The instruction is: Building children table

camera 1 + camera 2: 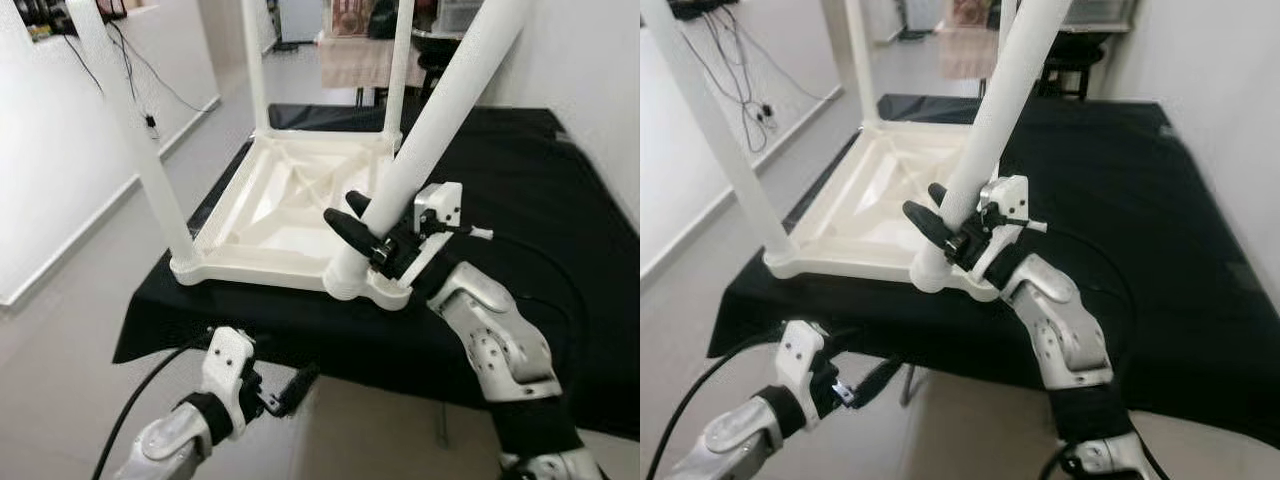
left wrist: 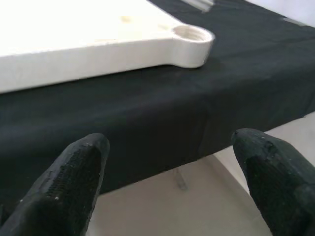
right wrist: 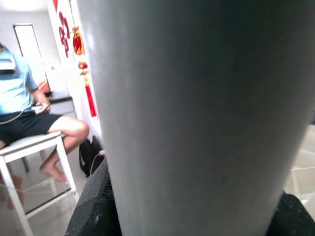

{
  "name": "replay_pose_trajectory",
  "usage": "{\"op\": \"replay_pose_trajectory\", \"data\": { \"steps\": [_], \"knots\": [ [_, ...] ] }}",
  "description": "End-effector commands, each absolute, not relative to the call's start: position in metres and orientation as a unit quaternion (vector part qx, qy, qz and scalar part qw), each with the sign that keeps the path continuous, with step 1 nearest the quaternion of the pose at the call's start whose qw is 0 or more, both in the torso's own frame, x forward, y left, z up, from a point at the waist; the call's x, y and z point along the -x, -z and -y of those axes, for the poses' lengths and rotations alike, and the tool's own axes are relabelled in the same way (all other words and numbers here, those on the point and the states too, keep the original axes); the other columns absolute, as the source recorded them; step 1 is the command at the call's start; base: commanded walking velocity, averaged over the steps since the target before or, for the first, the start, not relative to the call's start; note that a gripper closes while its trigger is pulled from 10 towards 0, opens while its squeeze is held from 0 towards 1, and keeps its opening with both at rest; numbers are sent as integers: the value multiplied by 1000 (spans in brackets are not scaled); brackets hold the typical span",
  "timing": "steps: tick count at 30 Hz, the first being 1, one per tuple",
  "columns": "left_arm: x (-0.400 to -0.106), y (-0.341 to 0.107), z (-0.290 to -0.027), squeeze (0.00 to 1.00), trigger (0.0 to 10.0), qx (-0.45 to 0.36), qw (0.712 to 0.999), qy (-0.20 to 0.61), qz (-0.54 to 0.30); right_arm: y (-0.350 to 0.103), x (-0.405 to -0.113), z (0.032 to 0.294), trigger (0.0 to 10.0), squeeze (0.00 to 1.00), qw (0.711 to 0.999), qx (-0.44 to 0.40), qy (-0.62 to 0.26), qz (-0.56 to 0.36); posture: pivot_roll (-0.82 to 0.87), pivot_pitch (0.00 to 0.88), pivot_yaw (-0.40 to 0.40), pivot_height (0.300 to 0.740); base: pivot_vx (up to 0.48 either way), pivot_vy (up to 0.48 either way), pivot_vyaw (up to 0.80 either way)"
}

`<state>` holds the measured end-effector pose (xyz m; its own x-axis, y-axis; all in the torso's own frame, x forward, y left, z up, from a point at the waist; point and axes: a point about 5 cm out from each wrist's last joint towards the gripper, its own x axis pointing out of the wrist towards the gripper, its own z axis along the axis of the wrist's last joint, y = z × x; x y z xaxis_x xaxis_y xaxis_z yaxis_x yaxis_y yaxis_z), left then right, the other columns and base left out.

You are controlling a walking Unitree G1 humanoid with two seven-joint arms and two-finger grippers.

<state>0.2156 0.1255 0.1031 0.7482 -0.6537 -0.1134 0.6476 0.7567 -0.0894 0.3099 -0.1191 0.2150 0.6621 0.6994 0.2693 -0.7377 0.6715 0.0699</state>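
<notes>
A white children's table top lies upside down on a black-clothed table. Three white legs stand upright in its corners, one near left and two at the far side. A fourth leg leans to the right, its lower end at the near right corner. My right gripper is shut on this leaning leg low down, and the leg sits between its fingers. My left gripper hangs open in front of the table's front edge, facing a round corner socket.
A white wall and loose cables run along the left. A cloth-covered table stands farther back. In the right wrist view a person sits on a white stool. Bare floor lies left of the black table.
</notes>
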Motion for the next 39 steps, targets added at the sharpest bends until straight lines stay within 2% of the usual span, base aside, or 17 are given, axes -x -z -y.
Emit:
{"op": "replay_pose_trajectory", "data": {
  "steps": [1,6,7,9,25,30,34,35,38,39],
  "knots": [
    [-216,-101,-126,0,10000,17,931,356,-77,-217,-308,120,10000,0,903,-88,-404,118,-32,47,-29,740,0,0,0],
    [-215,-101,-126,0,10000,15,928,363,-78,-217,-306,120,10000,0,899,-85,-413,117,-33,47,-28,740,0,0,0],
    [-214,-101,-125,0,9569,14,927,367,-78,-217,-305,122,10000,0,896,-85,-420,117,-32,48,-26,740,0,0,0],
    [-212,-101,-125,0,0,18,922,379,-77,-217,-301,126,10000,0,888,-81,-436,119,-34,49,-21,740,0,0,0],
    [-207,-104,-124,0,0,26,911,404,-76,-218,-288,136,10000,0,851,-63,-510,107,-28,70,-12,740,0,0,0],
    [-206,-104,-125,0,0,26,911,404,-77,-218,-287,136,10000,0,847,-62,-517,105,-26,74,-14,740,0,0,0],
    [-203,-105,-129,0,0,18,909,408,-81,-221,-285,136,10000,0,830,-57,-545,104,6,108,-5,740,0,0,0],
    [-199,-104,-132,0,0,3,904,417,-90,-223,-285,138,10000,0,817,-53,-564,103,21,128,-6,740,0,0,0],
    [-199,-104,-132,0,0,3,904,417,-90,-223,-285,138,10000,0,817,-53,-564,103,21,128,-6,740,0,0,0],
    [-194,-104,-135,0,0,-10,900,425,-99,-226,-285,140,10000,0,808,-44,-578,102,37,150,-7,740,0,0,0]
  ]
}}
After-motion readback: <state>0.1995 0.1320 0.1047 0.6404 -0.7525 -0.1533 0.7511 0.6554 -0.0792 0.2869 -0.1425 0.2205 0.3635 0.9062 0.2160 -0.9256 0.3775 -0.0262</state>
